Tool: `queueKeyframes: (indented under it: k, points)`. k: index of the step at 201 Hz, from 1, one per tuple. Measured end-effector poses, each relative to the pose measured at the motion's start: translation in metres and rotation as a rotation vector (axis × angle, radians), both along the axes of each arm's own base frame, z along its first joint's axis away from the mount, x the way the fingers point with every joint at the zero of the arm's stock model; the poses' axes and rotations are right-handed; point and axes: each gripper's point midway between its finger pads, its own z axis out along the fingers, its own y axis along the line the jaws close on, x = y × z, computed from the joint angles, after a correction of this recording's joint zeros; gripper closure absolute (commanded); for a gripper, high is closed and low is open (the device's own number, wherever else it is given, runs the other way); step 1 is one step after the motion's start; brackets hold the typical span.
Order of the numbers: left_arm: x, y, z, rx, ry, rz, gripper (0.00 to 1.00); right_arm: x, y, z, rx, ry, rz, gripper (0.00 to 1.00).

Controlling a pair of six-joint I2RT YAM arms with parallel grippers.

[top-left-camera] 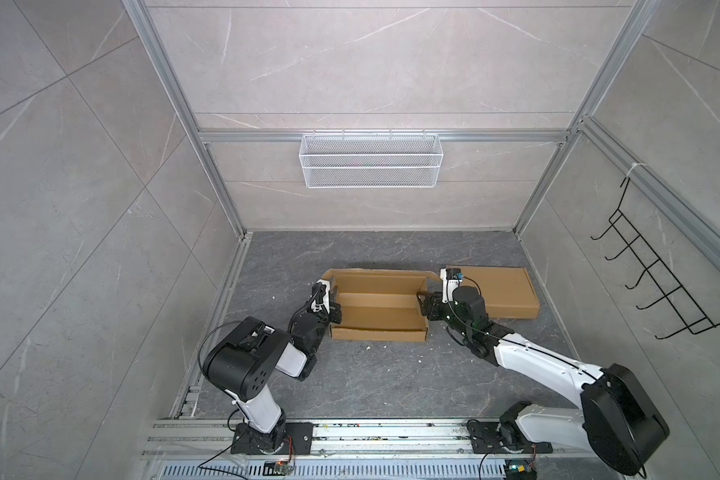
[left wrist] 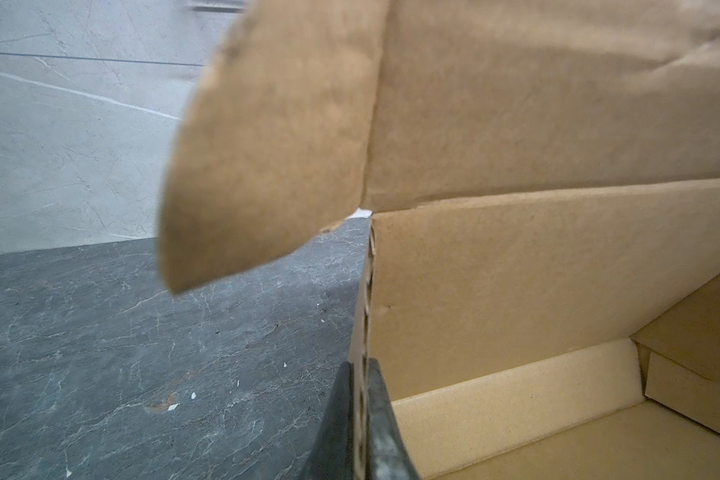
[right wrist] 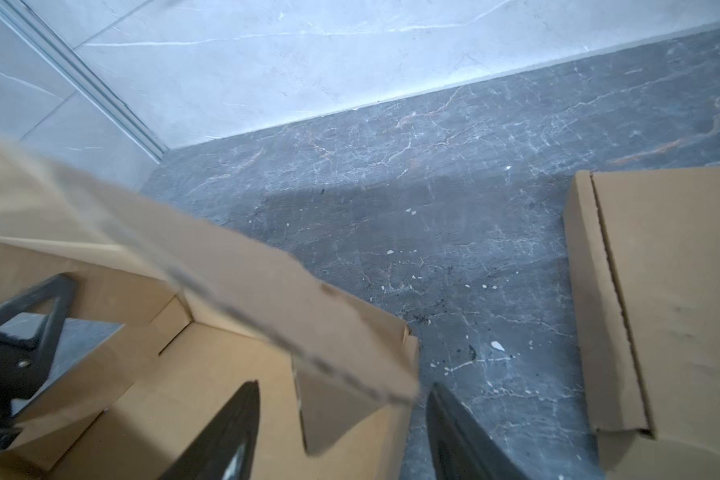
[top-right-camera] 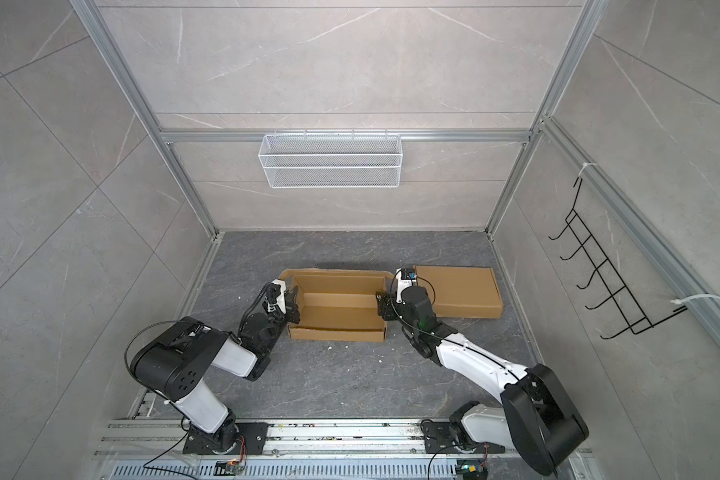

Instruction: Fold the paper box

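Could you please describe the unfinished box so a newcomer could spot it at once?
Find the white wire basket on the back wall and look straight down to the dark table. The open box lies there, its lid standing up and brown inside showing; the other box, to its right, is shut flat.

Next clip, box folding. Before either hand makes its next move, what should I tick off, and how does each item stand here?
1. Grip: left hand shut on the left wall of the open brown cardboard box: ok.
2. Release: right hand open, fingers either side of the box's right end: ok.
3. Seating of right-end flap: cannot tell, blurred.
4. Closure: lid panel stands up at the rear, not folded down: not ok.
5. Clearance: closed flat brown cardboard box lies apart from the open one: ok.
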Motion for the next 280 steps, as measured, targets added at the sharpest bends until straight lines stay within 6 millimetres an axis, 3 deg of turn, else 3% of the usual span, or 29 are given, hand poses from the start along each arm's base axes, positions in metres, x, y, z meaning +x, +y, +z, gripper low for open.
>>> queueKeyframes:
  k: [61,92,123,150,176,205,280]
  points:
    - [-0.001,0.0,0.0,0.015,-0.006,0.0,1.0,-0.034,-0.006,0.033,-0.067,-0.026,0.133,0.24]
    - [-0.002,0.0,0.0,0.024,-0.009,-0.003,1.0,-0.042,-0.001,0.078,-0.191,-0.097,0.255,0.24]
    - [-0.002,0.0,-0.001,0.03,-0.011,-0.003,1.0,-0.037,0.015,0.13,-0.292,-0.168,0.39,0.25]
    - [-0.002,0.0,-0.001,0.035,-0.014,-0.004,1.0,-0.02,0.037,0.153,-0.376,-0.188,0.49,0.24]
    - [-0.002,0.0,-0.001,0.038,-0.015,-0.004,1.0,-0.005,0.07,0.156,-0.468,-0.182,0.608,0.23]
    - [-0.003,0.0,-0.001,0.044,-0.017,-0.004,1.0,0.004,0.102,0.143,-0.549,-0.157,0.726,0.23]
    - [-0.002,0.0,-0.001,0.054,-0.026,-0.004,1.0,0.025,0.136,0.111,-0.655,-0.108,0.853,0.28]
